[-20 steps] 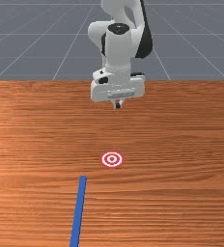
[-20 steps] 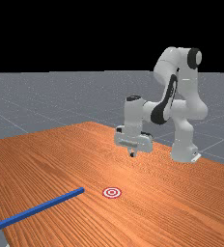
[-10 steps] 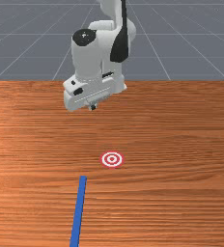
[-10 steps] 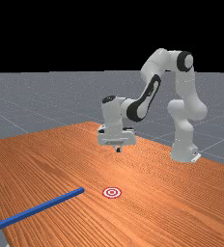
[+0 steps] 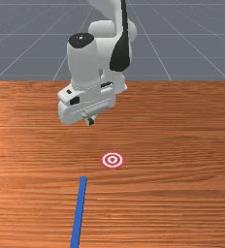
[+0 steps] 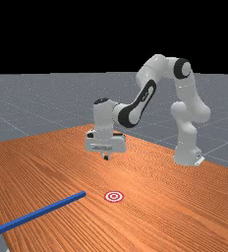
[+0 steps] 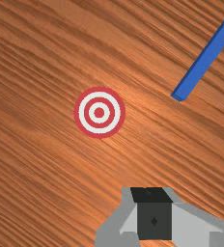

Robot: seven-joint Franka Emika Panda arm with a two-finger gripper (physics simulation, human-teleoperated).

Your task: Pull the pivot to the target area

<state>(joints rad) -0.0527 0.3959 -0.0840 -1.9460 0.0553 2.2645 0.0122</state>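
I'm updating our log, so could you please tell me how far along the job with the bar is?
Done: nothing visible; the bar lies wholly off the target. In hand: probably the approach, as the end effector is shut, empty and above the table, clear of the bar. Left: reaching the bar and pulling it to the target.

We see a bench (image 6: 155, 216) of grained wood, streaked all over, with a soft sheen where the light falls. The blue bar (image 6: 40, 212) looks smooth and nearly matt; we can't tell plastic from painted wood. The target (image 7: 99, 112) has a flat, matt, even finish. Our arm (image 6: 187, 142) wears smooth, plastic-looking shells with a mild gloss, and the tool (image 5: 90, 121) shows smooth grey surfaces beside matt black.
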